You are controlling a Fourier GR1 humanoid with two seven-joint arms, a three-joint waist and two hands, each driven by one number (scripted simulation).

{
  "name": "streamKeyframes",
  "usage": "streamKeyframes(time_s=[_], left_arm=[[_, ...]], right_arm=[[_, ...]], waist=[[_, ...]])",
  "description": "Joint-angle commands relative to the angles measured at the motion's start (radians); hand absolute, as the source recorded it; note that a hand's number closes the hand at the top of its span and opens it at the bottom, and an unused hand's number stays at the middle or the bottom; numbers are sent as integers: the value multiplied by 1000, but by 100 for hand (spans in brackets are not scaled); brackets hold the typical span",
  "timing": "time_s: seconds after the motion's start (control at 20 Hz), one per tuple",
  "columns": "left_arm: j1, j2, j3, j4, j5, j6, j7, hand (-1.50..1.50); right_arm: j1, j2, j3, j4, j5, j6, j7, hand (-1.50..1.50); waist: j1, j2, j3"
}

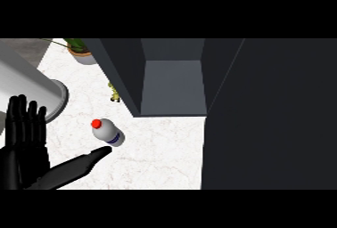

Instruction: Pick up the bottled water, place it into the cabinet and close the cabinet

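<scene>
Fingers [26, 116] of the black left hand [25, 147] stand straight, holding nothing. Its thumb nearly touches the small white red-capped water bottle [107, 132], unlifted on the white marble worktop [158, 151]. The dark grey cabinet [172, 84] gapes open; everything remains. A potted plant [80, 49] sits behind.
</scene>
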Motion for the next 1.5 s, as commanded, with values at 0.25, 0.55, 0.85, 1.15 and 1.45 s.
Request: streamKeyframes(time_s=[0.25, 0.55, 0.85, 1.15, 1.45], left_arm=[[61, 22, 130, 216, 231, -89, -161, -150], [-12, -6, 155, 474, 346, -96, -331, -150], [-27, -6, 200, 689, 405, -162, -486, -150], [-110, -5, 275, 1008, 475, -318, -726, -150], [-286, 21, 325, 1263, 474, -374, -834, -150]], right_arm=[[187, -59, 58, -133, 29, 28, -96, -150], [245, -85, 117, -149, 86, 2, -132, -150], [283, -93, 154, -122, 129, -26, -214, -150], [307, -118, 181, -123, 125, -44, -241, -150], [328, -163, 193, -160, 136, -64, -248, -150]], waist=[[-9, -2, -1], [-15, 0, -2], [-12, -1, -1], [-17, 2, -3], [-25, 4, -3]])
